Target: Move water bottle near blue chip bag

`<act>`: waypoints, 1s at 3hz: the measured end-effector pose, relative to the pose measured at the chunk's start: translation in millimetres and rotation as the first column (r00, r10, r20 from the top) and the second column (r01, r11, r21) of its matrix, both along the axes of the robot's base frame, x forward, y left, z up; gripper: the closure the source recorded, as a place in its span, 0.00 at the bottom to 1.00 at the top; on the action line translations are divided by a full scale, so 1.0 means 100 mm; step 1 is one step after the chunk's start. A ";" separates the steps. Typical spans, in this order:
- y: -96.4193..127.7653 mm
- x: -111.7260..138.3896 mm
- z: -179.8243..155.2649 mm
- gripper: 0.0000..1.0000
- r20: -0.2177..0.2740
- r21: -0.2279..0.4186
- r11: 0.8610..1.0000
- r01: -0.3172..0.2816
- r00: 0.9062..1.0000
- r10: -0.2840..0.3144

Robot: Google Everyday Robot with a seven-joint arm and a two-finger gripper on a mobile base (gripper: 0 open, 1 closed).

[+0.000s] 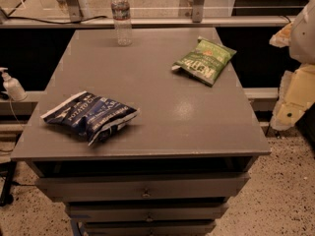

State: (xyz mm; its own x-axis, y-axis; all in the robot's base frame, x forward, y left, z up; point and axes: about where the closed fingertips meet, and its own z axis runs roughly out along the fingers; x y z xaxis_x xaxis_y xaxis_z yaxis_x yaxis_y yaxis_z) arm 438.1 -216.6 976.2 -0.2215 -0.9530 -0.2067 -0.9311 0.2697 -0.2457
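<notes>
Closest to the lens, at the right edge of view: the claw (295,100), pale cream, with more of the arm (302,31) above it. Hangs off the right side of the surface (162,117), beyond its edge, touching nothing on it. Fully open, with nothing gripped.

Nearest to the claw, on its left: the green chip bag (204,60), lying flat and turned at an angle on the back right part of the grey surface, clear of the other things.

Farther left and farther back from the claw: the water bottle (121,16), standing upright near the back edge, white cap on, clear ribbed body, pale label band. Well apart from the claw, with the green chip bag roughly between.

Farthest across from the claw, on the front left part of the surface: the blue chip bag (90,116), crinkled, dark navy with white ends, "POTATO" lettering facing up. Lies flat near the left and front edges, well apart from the water bottle and from the green chip bag.

Beyond the surface's left edge, lower down: a small white pump bottle (12,86) on a ledge. Below the claw and to its left, under the top: drawers (145,188), the upper one with a small knob. Speckled floor (285,195) beneath the claw.
</notes>
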 end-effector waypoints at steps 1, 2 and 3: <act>0.00 0.00 0.00 0.00 0.000 0.000 1.000 0.000 1.000 0.000; 0.11 0.21 0.02 0.00 0.061 0.050 0.999 -0.012 0.998 0.009; 0.33 0.68 0.03 0.00 0.173 0.138 0.988 -0.064 0.984 0.040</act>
State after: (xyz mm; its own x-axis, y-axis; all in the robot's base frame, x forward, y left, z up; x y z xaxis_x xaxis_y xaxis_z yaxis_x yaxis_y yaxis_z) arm 506.5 -183.8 979.7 -0.1226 -0.9202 -0.3716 -0.8928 0.2659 -0.3637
